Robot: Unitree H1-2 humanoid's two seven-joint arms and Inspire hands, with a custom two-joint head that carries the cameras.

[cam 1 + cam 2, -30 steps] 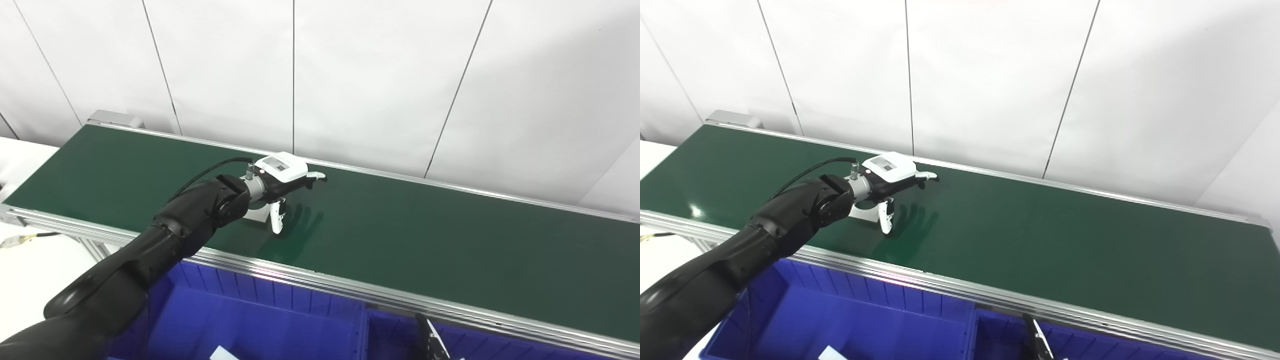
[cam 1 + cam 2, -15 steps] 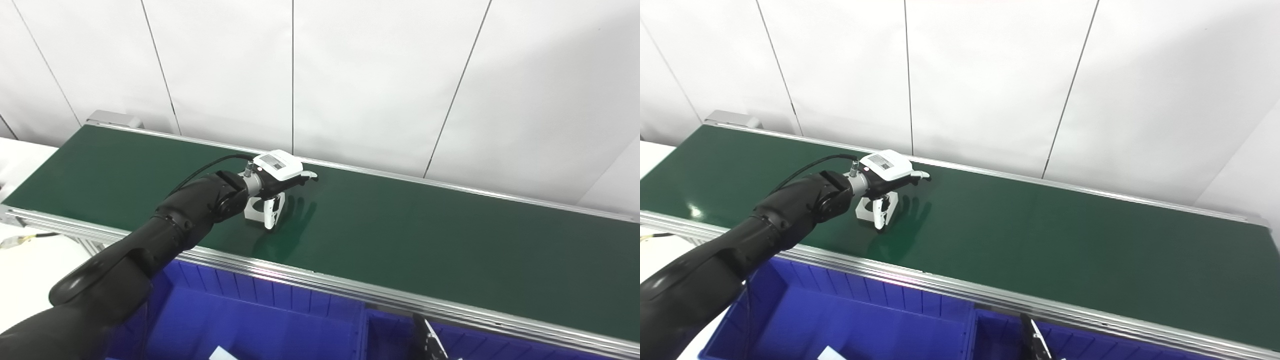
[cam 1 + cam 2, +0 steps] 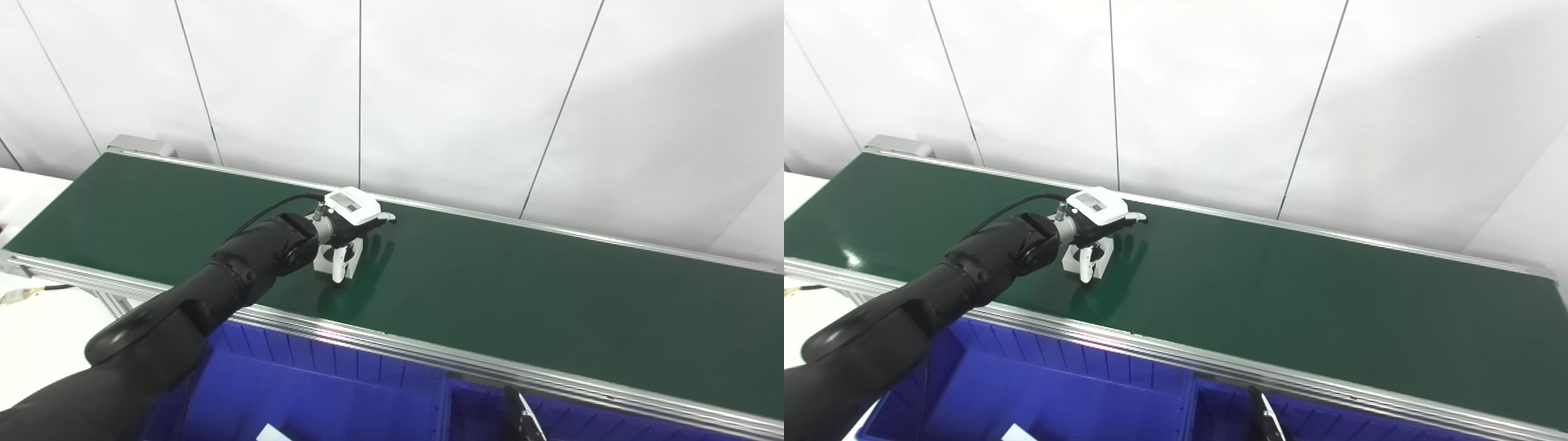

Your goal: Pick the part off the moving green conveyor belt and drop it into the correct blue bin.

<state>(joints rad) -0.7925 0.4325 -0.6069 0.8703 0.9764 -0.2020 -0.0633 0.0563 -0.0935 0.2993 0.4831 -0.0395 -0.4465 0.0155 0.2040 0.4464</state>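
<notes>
A small white block-shaped part (image 3: pixel 355 254) with a round hole lies on the green conveyor belt (image 3: pixel 520 282), left of the middle. My left hand (image 3: pixel 352 211) hovers right over it, its white back facing up. The fingers reach out past the part's far side and the thumb (image 3: pixel 338 269) hangs down in front of it. The hand is open and I see no grip on the part. Only a thin black and white sliver of my right hand (image 3: pixel 522 418) shows at the bottom edge, above the bins.
Two blue bins sit below the belt's near rail: a large one (image 3: pixel 318 398) on the left with a white item (image 3: pixel 269 433) at its bottom edge, and another (image 3: pixel 478 410) to its right. A white panelled wall runs behind the belt.
The part has ridden rightward on the belt. My left hand followed it and now sits squarely over it, with the thumb lower across its front. The right hand's sliver stayed at the same height.
</notes>
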